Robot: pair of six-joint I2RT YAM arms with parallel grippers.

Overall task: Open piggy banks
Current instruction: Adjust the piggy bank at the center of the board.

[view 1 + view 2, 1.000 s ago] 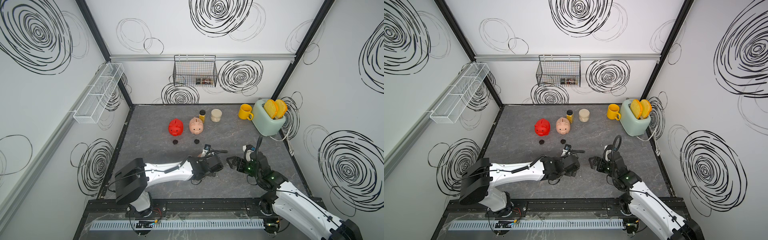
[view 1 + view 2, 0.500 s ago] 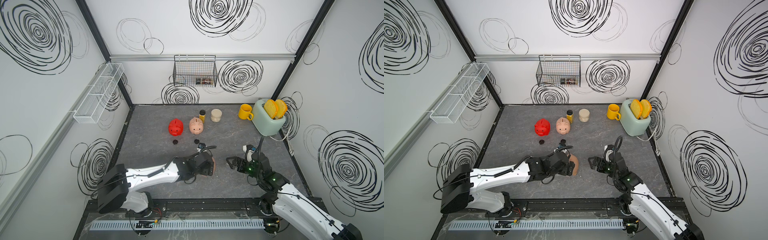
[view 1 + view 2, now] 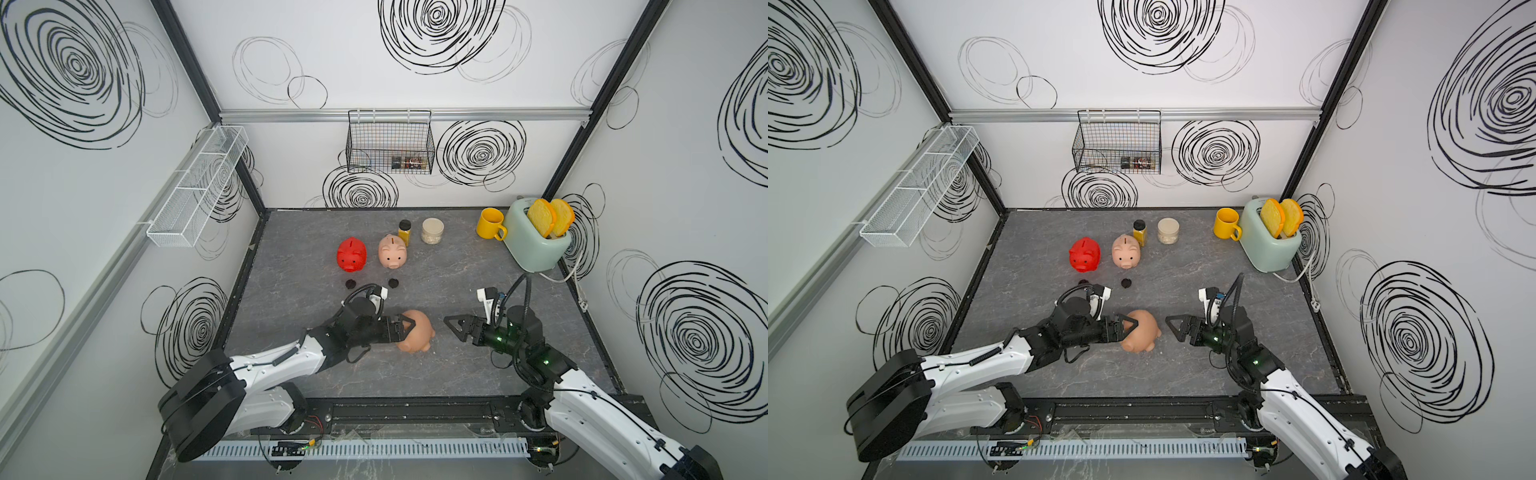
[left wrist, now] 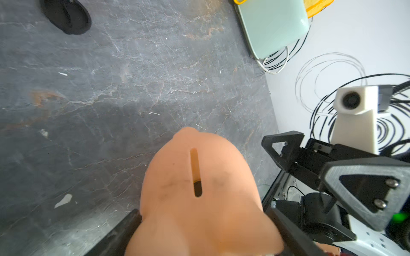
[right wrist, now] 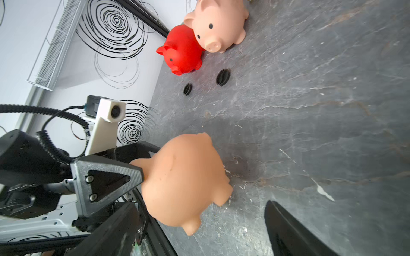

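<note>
Three piggy banks on the grey surface point(image 3: 457, 374). Toward the back, upright, side by side, snouts to the front: red piggy bank point(image 3: 351, 254) and pale pink piggy bank point(image 3: 392, 251). Flat on the surface just in front: a black plug point(image 3: 351, 284) before the red one, a second black plug point(image 3: 392, 283) before the pink one. Near the front centre, tipped over, coin slot point(image 4: 196, 172) facing the left wrist camera: peach-tan piggy bank point(image 3: 417, 332), clamped between the left jaws. Resting on the surface or held just above it: cannot tell. Spread wide and empty, aimed at the peach-tan piggy bank from just beside it, not touching: right jaws. Back right corner: yellow mug point(image 3: 490, 223) beside a mint toaster point(image 3: 534, 245).
</note>
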